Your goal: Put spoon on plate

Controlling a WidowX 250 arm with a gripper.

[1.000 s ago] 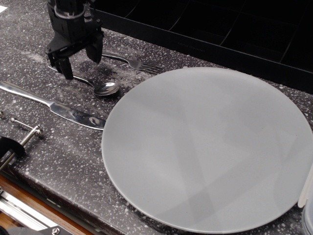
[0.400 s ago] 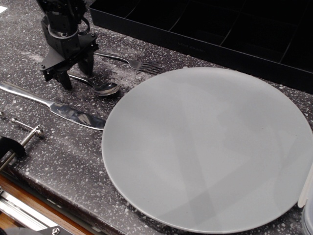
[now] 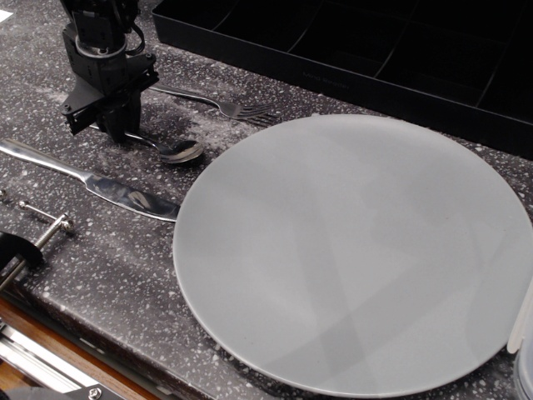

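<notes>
The small silver spoon (image 3: pixel 179 151) lies on the dark speckled counter just left of the plate, with its bowl toward the plate and its handle running left under my gripper. The large flat pale-grey plate (image 3: pixel 358 250) fills the middle and right of the view. My gripper (image 3: pixel 119 133) is down at the counter over the spoon's handle. Its black fingers are drawn together on the handle. The spoon's bowl still rests on the counter. The end of the handle is hidden behind the fingers.
A silver fork (image 3: pixel 233 108) lies behind the spoon. A long silver knife (image 3: pixel 108 187) lies in front, its blade tip at the plate's left edge. A black compartment tray (image 3: pixel 375 50) runs along the back. A metal clamp (image 3: pixel 42 221) sits at the front left edge.
My gripper has come down and shifted a little left over the spoon's handle. Its fingers have gone from wide open to closed. The spoon has barely moved.
</notes>
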